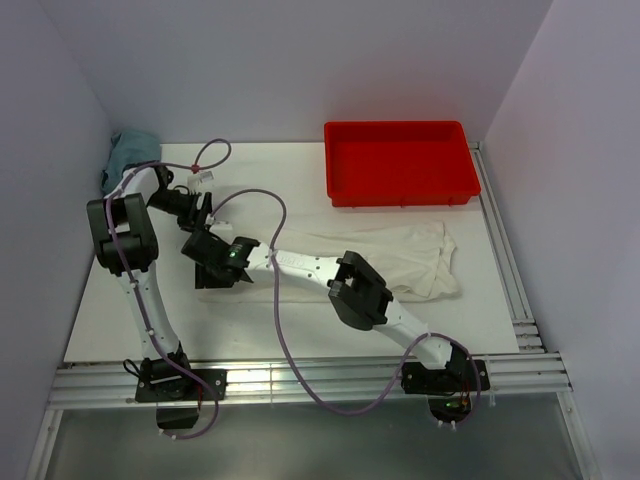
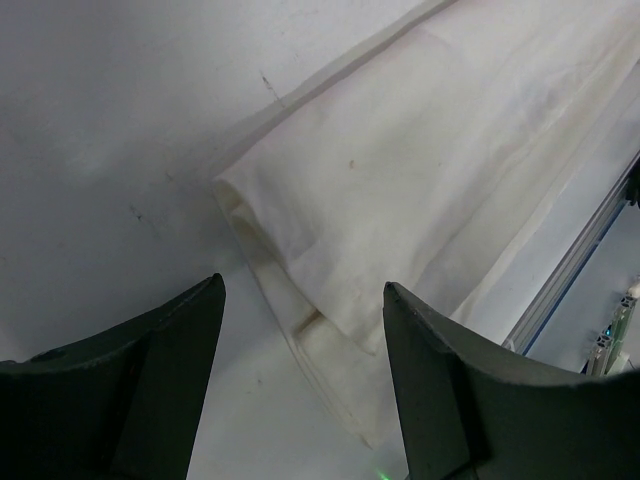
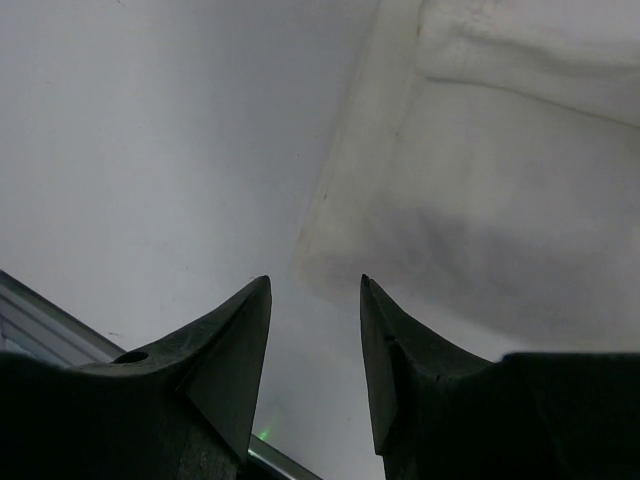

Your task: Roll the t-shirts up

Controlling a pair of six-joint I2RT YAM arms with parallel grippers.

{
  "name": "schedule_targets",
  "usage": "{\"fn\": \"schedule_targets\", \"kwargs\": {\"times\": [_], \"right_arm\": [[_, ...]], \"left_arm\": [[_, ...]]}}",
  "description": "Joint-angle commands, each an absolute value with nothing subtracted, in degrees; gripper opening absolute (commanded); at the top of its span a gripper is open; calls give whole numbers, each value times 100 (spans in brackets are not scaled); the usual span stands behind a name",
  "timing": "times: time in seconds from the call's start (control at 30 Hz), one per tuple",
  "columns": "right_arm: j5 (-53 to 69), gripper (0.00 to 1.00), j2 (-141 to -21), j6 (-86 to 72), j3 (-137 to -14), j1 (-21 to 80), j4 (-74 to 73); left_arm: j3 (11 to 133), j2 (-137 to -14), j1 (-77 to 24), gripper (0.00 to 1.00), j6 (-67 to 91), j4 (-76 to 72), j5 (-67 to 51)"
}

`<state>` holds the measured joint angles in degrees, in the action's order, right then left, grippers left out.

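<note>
Top external view: the shirt (image 1: 400, 255) lay just in front of the red bin (image 1: 400, 198), folded into a long flat strip, and no roll looked started. Both arms were at its end, well left of the bin. The left gripper (image 2: 302, 287) stood wide and empty over the layered corner. The right gripper (image 3: 314, 280) showed narrower jaws, also empty, at the hem. Thin, creased cream cotton with soft edges, and all the rolling left to do.

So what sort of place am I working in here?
Probably a lab test cell, not a home: plain walls box in a white table, aluminium rails edge it, and a red bin sits near a cream t-shirt.
</note>
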<state>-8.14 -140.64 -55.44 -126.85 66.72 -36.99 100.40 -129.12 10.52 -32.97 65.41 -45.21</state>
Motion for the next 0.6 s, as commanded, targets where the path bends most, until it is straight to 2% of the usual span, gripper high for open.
{"fn": "schedule_targets", "kwargs": {"times": [0.0,0.57], "right_arm": [[-782,48,-14238,-5423,-13130,6724,-3708],[-703,46,-14625,-5282,-13482,6873,-4236]], "left_arm": [[10178,-12850,958,70,-3314,6531,-4606],[10028,-12709,861,70,-2953,6232,-4395]]}}
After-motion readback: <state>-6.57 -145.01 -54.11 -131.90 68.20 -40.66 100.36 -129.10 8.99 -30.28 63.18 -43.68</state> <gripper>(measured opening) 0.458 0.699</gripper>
